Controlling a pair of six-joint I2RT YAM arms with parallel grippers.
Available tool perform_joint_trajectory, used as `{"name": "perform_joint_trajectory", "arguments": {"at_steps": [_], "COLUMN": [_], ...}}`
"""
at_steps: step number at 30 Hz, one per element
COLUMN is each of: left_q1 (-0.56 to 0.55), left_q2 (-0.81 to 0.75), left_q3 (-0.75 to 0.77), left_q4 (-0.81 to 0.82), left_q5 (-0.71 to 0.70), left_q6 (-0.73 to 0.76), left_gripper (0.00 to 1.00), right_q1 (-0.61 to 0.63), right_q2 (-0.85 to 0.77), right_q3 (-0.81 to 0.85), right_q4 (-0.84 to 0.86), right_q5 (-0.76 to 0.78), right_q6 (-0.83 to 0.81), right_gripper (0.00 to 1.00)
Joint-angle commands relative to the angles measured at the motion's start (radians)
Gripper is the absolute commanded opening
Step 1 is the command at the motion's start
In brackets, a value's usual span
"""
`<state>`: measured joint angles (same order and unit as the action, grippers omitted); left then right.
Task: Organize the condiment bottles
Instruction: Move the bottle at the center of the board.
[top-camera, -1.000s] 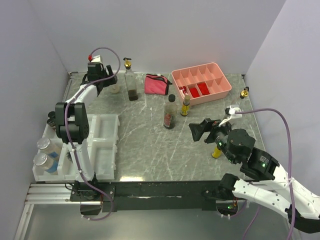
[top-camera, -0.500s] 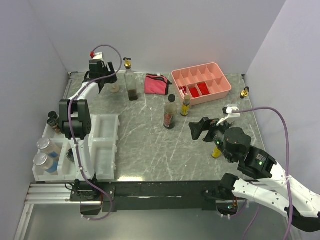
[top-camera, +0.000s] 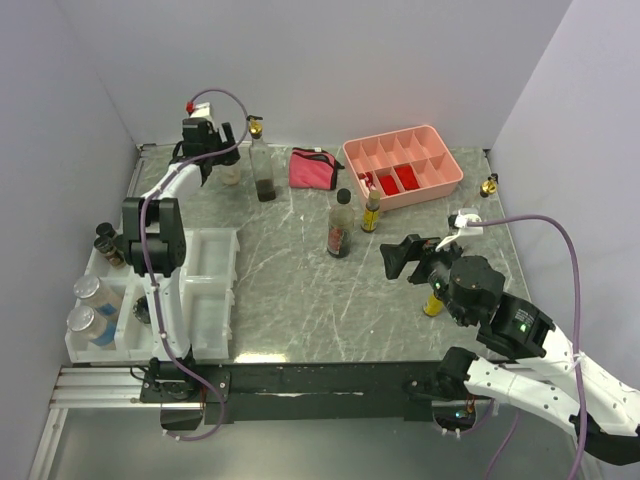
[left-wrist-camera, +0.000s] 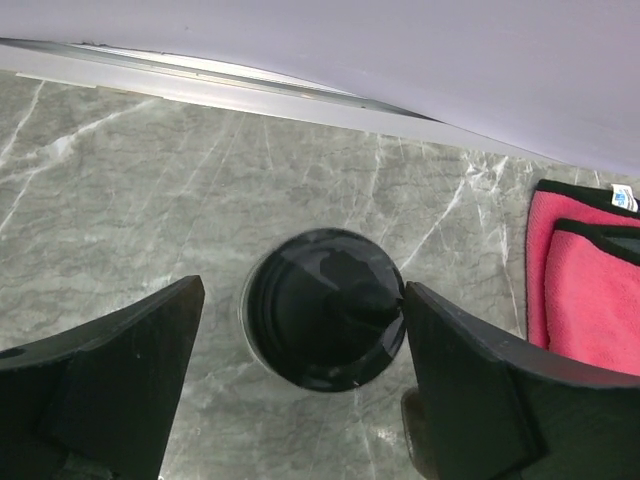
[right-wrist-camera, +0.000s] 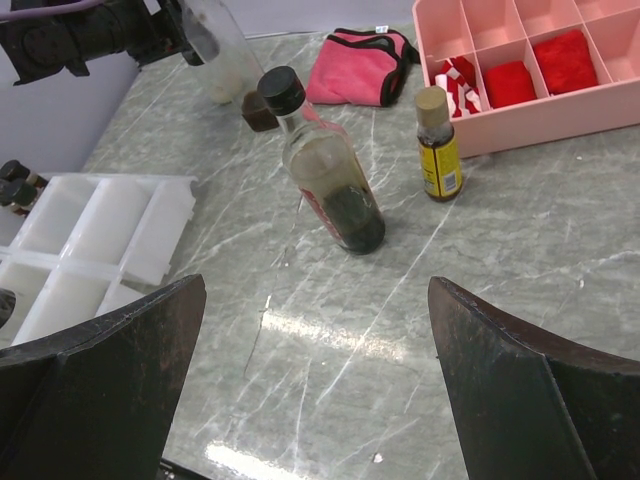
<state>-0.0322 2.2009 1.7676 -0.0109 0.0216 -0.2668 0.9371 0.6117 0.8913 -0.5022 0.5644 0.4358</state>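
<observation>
Now that my left gripper (left-wrist-camera: 302, 300) has edged over the black-lidded jar (left-wrist-camera: 325, 308), jaws spread astride it, a grab seems next; my right gripper (right-wrist-camera: 315, 290) hangs spread too.

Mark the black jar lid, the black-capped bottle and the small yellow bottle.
black jar lid (left-wrist-camera: 325, 308): left wrist view, lid centre.
black-capped bottle (right-wrist-camera: 332, 182): right wrist view, glass body.
small yellow bottle (right-wrist-camera: 440, 166): right wrist view, yellow label.

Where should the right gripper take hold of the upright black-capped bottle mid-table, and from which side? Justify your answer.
Grip the black-capped bottle around its wide body, below the narrow neck. Come in level from the near side, where the open right gripper faces it. The bottle stands upright, and the small yellow bottle stands apart on its right, so that approach looks unobstructed.
</observation>
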Motion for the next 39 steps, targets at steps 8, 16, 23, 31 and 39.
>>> {"name": "perform_joint_trajectory", "arguments": {"at_steps": [8, 16, 23, 31, 39], "left_q1": [-0.025, -0.025, -0.025, -0.023, -0.023], "left_q2": [-0.032, 0.040, 0.030, -0.136, -0.325], "left_q3": [0.007, 0.066, 0.046, -0.082, -0.247], "left_q4": [0.048, 0.014, -0.018, -0.034, -0.178], "left_q5": [-0.005, -0.018, -0.120, -0.271, -0.538], "left_q6": [0.026, 0.018, -0.003, -0.077, -0.285], "left_gripper": [0.89, 0.85, 0.50, 0.10, 0.01], "right_q1": [-0.004, -0.004, -0.004, -0.006, -0.006], "right_q2": [0.016, 0.003, -0.006, -0.012, -0.032], "right_q3": [0.009, 0.012, 0.009, 0.012, 0.009], "right_q4": [0.024, 0.025, 0.019, 0.021, 0.007], "right_q5": [0.045, 0.051, 0.054, 0.035, 0.005], "right_q6": [-0.022, -0.029, -0.025, -0.019, -0.003], "right_gripper": [1.00, 1.00, 1.00, 1.00, 1.00]}}
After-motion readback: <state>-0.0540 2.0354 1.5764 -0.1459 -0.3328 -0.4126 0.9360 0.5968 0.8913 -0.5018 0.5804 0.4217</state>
